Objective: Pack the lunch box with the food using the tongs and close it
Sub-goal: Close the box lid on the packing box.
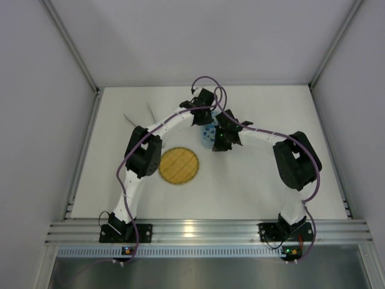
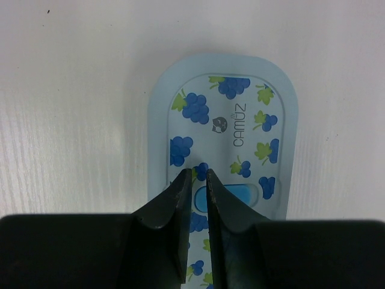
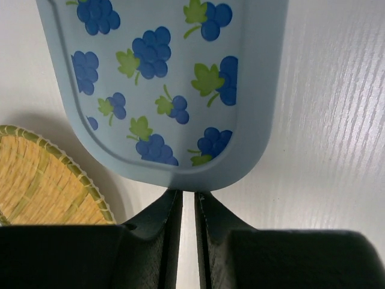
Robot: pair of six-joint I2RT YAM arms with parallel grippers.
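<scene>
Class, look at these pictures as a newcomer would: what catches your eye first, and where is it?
The lunch box, its lid printed with blue grapes, fills both wrist views. The left claw, nearly shut, is above the lid, and the right claw is at its rounded end. Nearer the robot, left of the box, lies a round yellow woven plate.

The lunch box [image 1: 207,137] lies behind-right of the plate [image 1: 178,165], tongs [image 1: 131,118] behind-left.

Overhead view looks down; close wrist views share the lunch box [image 2: 222,132].
</scene>
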